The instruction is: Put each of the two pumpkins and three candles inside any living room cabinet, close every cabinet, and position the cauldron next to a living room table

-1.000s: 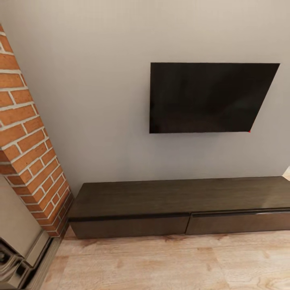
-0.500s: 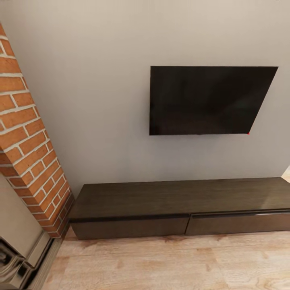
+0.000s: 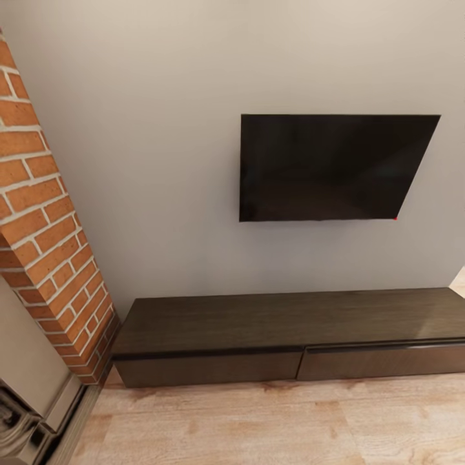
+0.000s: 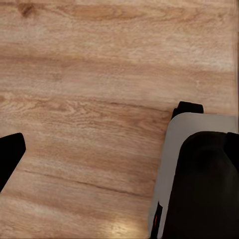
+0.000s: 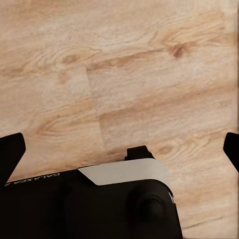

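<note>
Seen from the head camera, pale wood floor (image 3: 258, 426) runs across the foreground, with a grey hearth surround (image 3: 32, 413) at the near left corner. Beyond the boards, the cabinet (image 3: 290, 323), long, low and dark brown, stands against the far wall, its two handleless drawer fronts (image 3: 206, 368) side by side and both shut flush, its top bare. A red brick column (image 3: 45, 226) rises beside the cabinet's left end. Above the cabinet, a black television (image 3: 329, 168) hangs on the plain grey wall (image 3: 161, 161), well apart from the cabinet top. Both wrist cameras look down on the same wood planks. In the left wrist view, a dark fingertip (image 4: 10, 154) of the left gripper shows at one edge, beside part of the robot's grey-and-black base (image 4: 199, 179); whether that gripper is released or clenched cannot be told. In the right wrist view, the right gripper (image 5: 122, 152) has black fingertips (image 5: 11, 154) at opposite edges, spread wide and grasping nothing, above the black base (image 5: 99, 204).
</note>
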Motion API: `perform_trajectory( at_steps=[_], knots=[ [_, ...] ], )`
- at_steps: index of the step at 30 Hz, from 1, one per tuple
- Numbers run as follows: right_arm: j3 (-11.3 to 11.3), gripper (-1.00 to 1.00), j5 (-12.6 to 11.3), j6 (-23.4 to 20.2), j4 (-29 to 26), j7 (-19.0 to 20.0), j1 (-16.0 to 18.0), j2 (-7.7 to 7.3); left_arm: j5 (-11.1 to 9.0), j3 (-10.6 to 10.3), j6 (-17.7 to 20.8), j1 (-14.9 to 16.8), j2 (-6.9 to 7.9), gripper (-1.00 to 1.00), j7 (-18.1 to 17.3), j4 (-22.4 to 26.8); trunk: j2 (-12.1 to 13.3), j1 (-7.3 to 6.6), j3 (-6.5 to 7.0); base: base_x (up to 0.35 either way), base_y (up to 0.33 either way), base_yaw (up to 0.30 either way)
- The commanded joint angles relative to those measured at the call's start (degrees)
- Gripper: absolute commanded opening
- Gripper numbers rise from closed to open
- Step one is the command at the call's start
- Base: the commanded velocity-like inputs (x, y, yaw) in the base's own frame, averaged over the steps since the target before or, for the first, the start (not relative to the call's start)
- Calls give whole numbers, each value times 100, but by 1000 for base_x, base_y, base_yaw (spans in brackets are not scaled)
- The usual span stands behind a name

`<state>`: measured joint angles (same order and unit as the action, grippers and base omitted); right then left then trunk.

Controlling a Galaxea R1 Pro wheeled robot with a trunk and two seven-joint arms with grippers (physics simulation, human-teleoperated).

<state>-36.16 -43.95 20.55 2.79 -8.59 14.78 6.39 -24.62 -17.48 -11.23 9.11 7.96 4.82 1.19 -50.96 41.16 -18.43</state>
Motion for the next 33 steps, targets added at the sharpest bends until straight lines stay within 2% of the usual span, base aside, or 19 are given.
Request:
perform_trajectory(
  at_steps=[1, 6, 14, 23, 26, 28, 33],
  knots=[
    [-40, 100, -19, 24, 20, -10, 5, -11, -38, -126, -11, 3, -21, 100, 19, -1, 37, -22, 12, 0, 0, 0],
    [-40, 100, -23, 35, 20, -11, -31, -93, -37, -264, -11, -2, -101, 100, 14, -5, 237, -132, 125, 0, 0, 0],
    [-40, 100, -23, 33, 20, -11, -37, -111, -42, -282, -11, -5, -144, 100, 8, -5, 558, -308, 333, 0, 0, 0],
    [-39, 100, -25, -31, 28, -71, -122, -135, -42, -283, -11, -76, -154, 100, 1, -5, 919, -505, 504, 0, 0, 0],
    [-39, 100, -28, -375, 30, -560, -161, -148, -47, -283, -11, -83, -155, 100, 1, -5, 1039, -571, 558, 0, 0, 0],
    [-40, 100, -34, -638, 33, -753, -166, -147, -55, -283, 1, -86, -157, 100, 1, -5, 1120, -615, 594, 0, 0, 0],
    [-33, 100, -44, -956, 37, -852, -168, -152, -60, -283, 14, -170, -200, 100, 1, -5, 1320, -725, 684, 0, 0, 0]
  ],
)
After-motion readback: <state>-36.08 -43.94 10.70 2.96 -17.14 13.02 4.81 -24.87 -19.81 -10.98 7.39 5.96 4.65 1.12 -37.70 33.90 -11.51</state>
